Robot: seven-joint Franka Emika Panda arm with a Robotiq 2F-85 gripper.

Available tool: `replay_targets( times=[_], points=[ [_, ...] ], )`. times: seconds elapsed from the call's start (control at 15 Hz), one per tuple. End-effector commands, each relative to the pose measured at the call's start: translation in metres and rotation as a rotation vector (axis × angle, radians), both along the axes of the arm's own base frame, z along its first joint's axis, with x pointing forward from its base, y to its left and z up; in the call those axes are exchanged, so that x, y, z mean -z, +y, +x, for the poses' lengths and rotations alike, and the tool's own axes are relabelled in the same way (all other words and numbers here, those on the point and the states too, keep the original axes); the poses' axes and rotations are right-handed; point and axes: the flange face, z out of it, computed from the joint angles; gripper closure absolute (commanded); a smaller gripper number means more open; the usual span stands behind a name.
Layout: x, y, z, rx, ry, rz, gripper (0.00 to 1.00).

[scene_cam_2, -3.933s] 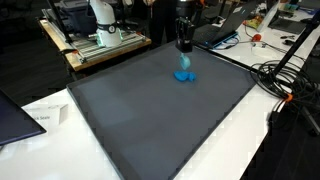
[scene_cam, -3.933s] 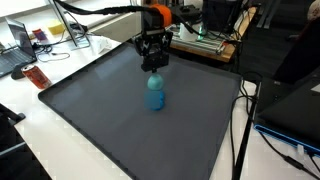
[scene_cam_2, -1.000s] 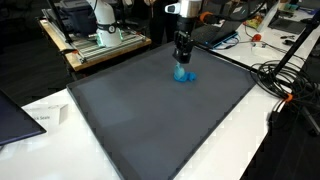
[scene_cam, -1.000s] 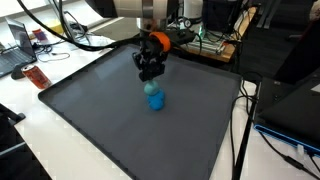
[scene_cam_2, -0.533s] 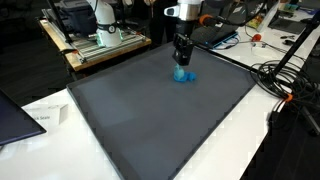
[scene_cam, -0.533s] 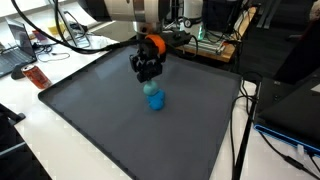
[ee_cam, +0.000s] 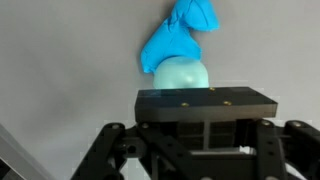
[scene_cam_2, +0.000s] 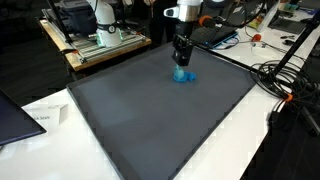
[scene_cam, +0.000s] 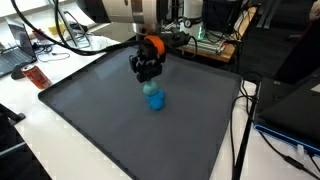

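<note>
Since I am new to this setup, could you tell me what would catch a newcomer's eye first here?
A bright blue crumpled soft object with a pale green rounded dome stands out first. In both exterior views it sits alone on the far half of the large dark grey mat. Next comes the black gripper with an orange collar, which hangs partly open, most likely closed on the dome.

surface: dark grey mat [scene_cam_2: 150,120] on white table [scene_cam: 50,140] | surroundings: cables [scene_cam_2: 285,75], laptop [scene_cam_2: 15,115], cluttered benches behind
</note>
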Motion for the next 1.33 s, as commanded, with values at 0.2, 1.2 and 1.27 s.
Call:
replay_targets(
  times=[0.2, 1.2, 1.27],
  points=[
    [0.041, 0.004, -0.002, -0.020, 0.064, 0.021, 0.36],
    [0.023, 0.023, -0.010, -0.075, 0.051, 0.028, 0.63],
    [0.018, 0.026, -0.010, -0.082, 0.044, 0.030, 0.63]
  ],
)
